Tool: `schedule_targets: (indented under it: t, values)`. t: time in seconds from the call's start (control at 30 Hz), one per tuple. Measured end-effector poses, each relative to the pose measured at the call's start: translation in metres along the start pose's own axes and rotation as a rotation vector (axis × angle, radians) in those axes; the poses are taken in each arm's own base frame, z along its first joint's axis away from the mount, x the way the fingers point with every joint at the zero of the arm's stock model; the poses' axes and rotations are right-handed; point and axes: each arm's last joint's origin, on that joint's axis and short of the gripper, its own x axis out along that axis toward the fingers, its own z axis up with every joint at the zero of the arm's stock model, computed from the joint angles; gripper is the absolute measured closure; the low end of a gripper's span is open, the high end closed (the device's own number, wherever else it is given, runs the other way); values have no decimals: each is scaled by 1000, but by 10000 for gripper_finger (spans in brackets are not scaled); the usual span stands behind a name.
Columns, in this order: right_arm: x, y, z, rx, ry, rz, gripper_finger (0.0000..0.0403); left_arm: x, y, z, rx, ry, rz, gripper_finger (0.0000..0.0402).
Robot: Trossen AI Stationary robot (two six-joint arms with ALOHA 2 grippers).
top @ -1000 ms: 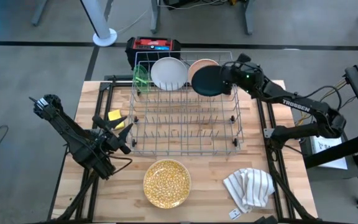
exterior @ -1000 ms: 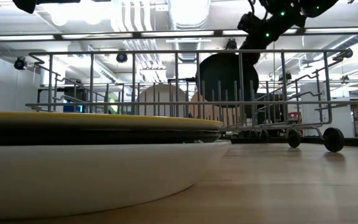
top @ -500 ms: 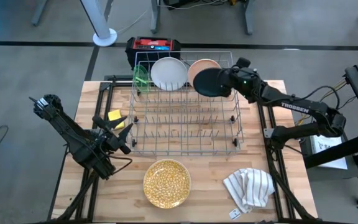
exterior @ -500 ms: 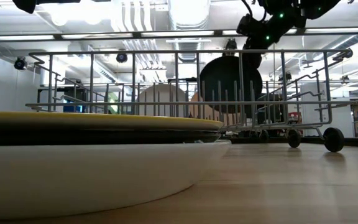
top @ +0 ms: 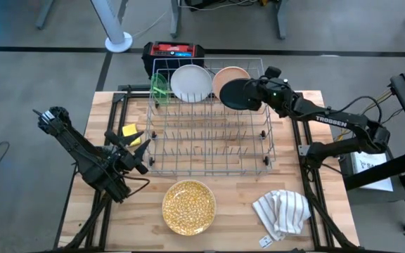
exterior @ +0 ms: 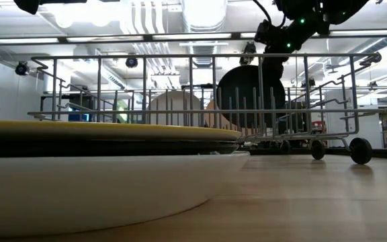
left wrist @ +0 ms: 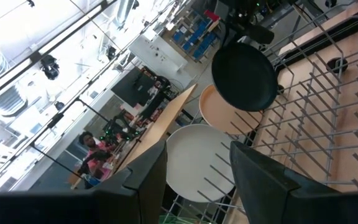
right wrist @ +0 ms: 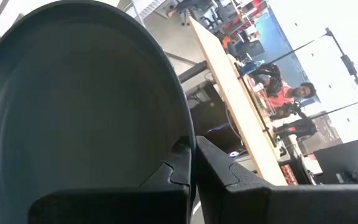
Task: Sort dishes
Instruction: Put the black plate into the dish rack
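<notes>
A: Why does the right gripper [top: 256,93] hold the black plate [top: 235,94] on edge rather than flat?

B: Because the wire dish rack [top: 209,165] takes plates upright between its tines. The fingers are clenched on the plate's rim, which leaves the lower edge free to drop into a slot. In the low view the plate hangs partly inside the rack's far end.

A: And why that spot?

B: It sits just in front of the peach plate [top: 225,76], beside the white plate [top: 190,82] and the lime-green bowl [top: 159,87], all standing along the rack's far row. I judge the black one is meant to join that line.

A: Is it seated yet?

B: I cannot tell whether its lower rim touches the wires.

A: The left gripper [top: 138,150]?

B: Parked near the rack's left side, close to the yellow sponge [top: 130,131], fingers parted and holding nothing. It keeps clear of the work.

A: What is left?

B: The speckled tan plate [top: 189,206] lies on top of a dark dish and a white one on the table [top: 238,204], near the striped cloth [top: 282,212].
</notes>
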Motion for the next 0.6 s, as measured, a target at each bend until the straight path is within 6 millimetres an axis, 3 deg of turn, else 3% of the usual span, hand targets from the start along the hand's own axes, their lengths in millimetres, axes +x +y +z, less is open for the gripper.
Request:
schedule_targets:
  t: [0.6]
  values:
    - [29, 28, 0, -62, 30, 64, 394, 0, 0, 0, -6, 0, 0, 235]
